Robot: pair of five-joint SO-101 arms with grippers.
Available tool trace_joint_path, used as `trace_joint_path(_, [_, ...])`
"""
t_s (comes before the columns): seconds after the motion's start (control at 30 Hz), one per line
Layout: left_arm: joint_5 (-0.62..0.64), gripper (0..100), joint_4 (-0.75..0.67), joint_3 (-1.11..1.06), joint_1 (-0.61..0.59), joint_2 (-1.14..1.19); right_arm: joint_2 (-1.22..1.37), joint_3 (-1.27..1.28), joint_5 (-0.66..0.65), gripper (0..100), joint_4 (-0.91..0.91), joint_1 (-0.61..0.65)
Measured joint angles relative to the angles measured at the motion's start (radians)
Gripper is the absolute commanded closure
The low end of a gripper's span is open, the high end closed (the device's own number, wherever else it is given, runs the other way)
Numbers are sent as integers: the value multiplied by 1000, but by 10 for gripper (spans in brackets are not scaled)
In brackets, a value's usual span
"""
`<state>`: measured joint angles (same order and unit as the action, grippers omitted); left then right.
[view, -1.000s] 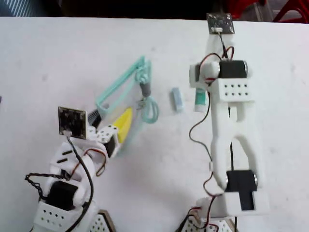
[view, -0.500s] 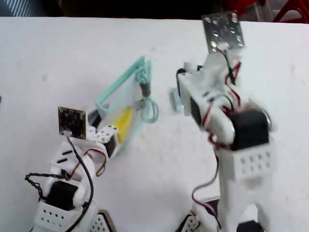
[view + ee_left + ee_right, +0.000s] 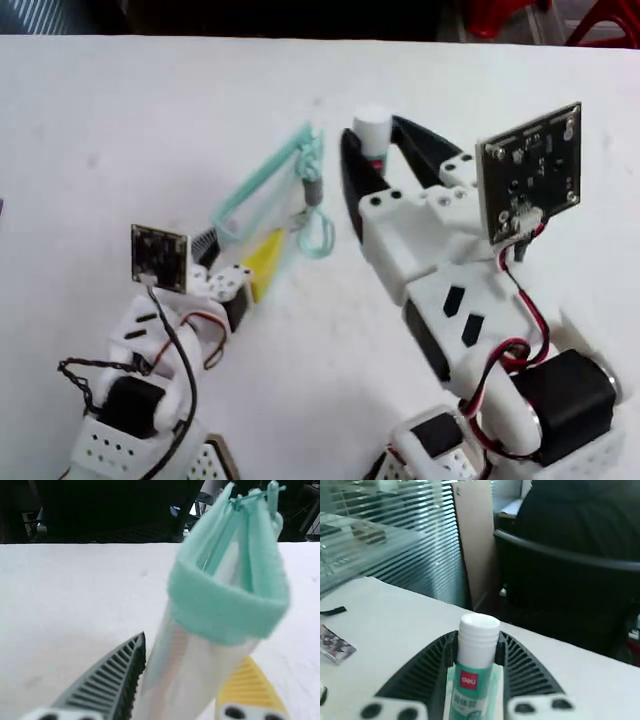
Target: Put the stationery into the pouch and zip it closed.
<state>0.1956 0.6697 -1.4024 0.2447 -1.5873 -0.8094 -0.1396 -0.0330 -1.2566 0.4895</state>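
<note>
A: Left of centre on the surface (image 3: 90, 110), what lies there?

B: The pouch (image 3: 262, 185), clear with a teal rim. It runs from near-left to far-right, and its mouth gapes, the zip undone.

A: Anything gripping it?

B: The left jaws are clamped on its near end, a grey one on the left and a yellow one on the right, with the clear wall pinched between them. From the left wrist, the teal rim stands as a ring just beyond the tips.

A: And its far end?

B: A teal cord (image 3: 318, 232) curls off it to the right and lies on the surface. A small grey piece (image 3: 313, 190) sits where cord meets rim; I cannot tell what it is.

A: Where's the stationery?

B: The glue stick (image 3: 474, 670) is outside the pouch, clamped in the right jaws, which are black. It lies along them, its white cap (image 3: 371, 124) poking past the tips toward the far side.

A: How close to the pouch?

B: Just right of the pouch's far end, apart from it. The right arm (image 3: 470, 310) is raised, so the stick looks lifted off the surface.

A: Anything inside the pouch?

B: I cannot tell through the clear wall.
</note>
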Motion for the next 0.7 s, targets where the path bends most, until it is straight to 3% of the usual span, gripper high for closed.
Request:
trace_joint_path(0.43, [-31, 763, 0, -11, 60, 8, 48, -2, 0, 981, 295, 224])
trace_joint_path(0.7, [-31, 763, 0, -11, 60, 8, 249, 2, 0, 981, 290, 275])
